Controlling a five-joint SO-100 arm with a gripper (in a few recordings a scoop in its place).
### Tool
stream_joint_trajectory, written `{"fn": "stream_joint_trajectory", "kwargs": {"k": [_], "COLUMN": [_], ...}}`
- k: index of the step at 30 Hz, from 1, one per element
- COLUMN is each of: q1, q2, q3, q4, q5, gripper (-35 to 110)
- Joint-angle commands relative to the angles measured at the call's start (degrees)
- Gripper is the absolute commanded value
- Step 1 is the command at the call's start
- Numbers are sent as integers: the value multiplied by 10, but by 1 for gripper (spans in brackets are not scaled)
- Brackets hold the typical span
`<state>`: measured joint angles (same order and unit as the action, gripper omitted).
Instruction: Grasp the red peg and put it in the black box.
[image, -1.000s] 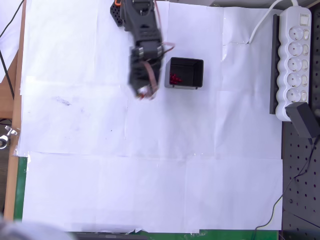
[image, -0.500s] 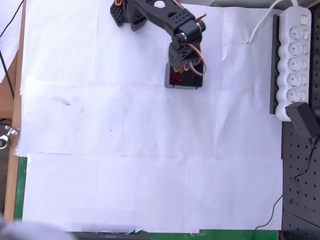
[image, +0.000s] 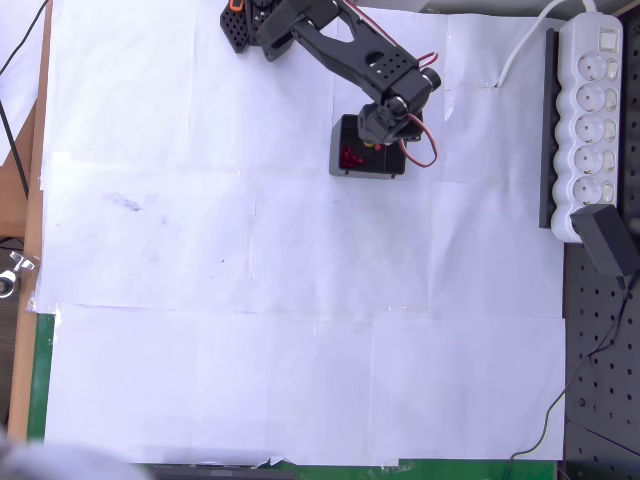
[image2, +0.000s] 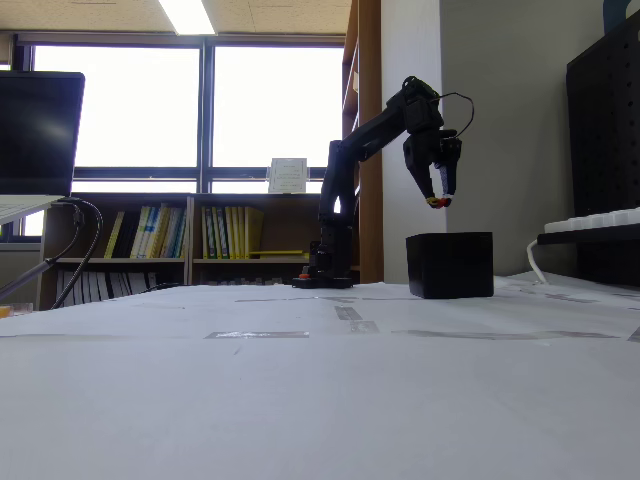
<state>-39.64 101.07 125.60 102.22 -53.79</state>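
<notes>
The black box (image: 365, 174) stands on the white paper, right of the arm's base. Several red pegs (image: 349, 158) lie in its left part. My gripper (image: 383, 143) hangs over the box's right half, pointing down. In the fixed view the gripper (image2: 437, 201) sits a short way above the black box (image2: 450, 265), its jaws close together. A small red peg (image2: 436, 202) is pinched at the tips, and a red speck shows at the same spot from above.
A long white power strip (image: 588, 120) with a black adapter (image: 610, 243) lies along the right edge on a dark pegboard. The arm's base (image: 245, 25) stands at the top. White paper covers the table below and left of the box.
The arm has swung from left of the box rightward, over it. The gripper now hangs above the box's right half.
</notes>
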Motion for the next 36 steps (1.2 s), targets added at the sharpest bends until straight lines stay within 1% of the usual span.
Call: {"fn": "stream_joint_trajectory", "kwargs": {"k": [1,8,12,15,17,18,20,21,22,27,30,34,36], "q1": [-4,4,7,13,25,33,48,58,70,151,206,270,300], "q2": [-8,-28,-45,-57,-74,-88,-124,-144,-166,-289,-385,-535,-625], "q3": [53,49,44,47,31,18,-9,-20,-36,-143,-270,-504,-644], "q4": [47,48,47,47,47,47,47,41,33,-58,-161,-365,-504], "q5": [-18,-52,-93,-104,-108,-113,-136,-151,-170,-259,-317,-384,-396], "gripper": [43,52,52,52,41,32,5,0,0,0,0,0,0]}}
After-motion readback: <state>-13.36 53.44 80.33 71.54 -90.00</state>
